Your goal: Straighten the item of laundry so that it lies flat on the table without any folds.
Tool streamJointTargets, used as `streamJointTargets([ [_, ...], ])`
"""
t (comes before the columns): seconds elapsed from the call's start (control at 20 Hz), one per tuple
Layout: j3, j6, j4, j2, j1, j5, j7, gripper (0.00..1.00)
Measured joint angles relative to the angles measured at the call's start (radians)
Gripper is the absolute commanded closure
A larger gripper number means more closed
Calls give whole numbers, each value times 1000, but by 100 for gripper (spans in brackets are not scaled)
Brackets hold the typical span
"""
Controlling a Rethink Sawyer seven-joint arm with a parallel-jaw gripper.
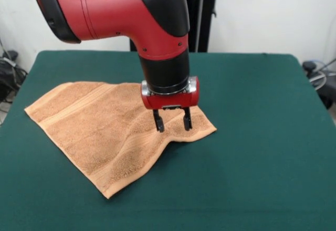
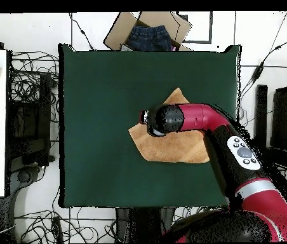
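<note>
The orange-tan towel (image 1: 100, 131) lies spread on the dark green table (image 1: 252, 136), left of centre in the front view, with a raised wave running through its near right part. Band stripes run near its left edge. My gripper (image 1: 172, 123) hangs straight down over the towel's right corner, its two black fingers (image 1: 158, 122) apart with the tips a little above the cloth, holding nothing. In the overhead view the towel (image 2: 171, 146) shows partly under the red arm, which hides the gripper.
A cardboard box (image 2: 147, 32) with dark blue cloth in it sits past the table's far edge in the overhead view. Cables lie on the floor around the table. A black stand (image 1: 202, 16) rises behind the table.
</note>
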Motion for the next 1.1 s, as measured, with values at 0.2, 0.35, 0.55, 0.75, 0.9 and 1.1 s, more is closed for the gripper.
streamJointTargets([
  [0.2, 0, 8, -9, 3, 3, 0, 0, 0],
  [0.35, 0, 8, -9, 3, 3, 0, 0, 0],
  [0.55, 0, 8, -7, 3, 3, 0, 0, 0],
  [0.75, 0, 8, 7, -3, -1, 0, 0, 0],
  [0.9, 0, 8, 24, -13, -6, 0, 0, 0],
  [1.1, 0, 8, 45, -24, -17, 0, 0, 0],
])
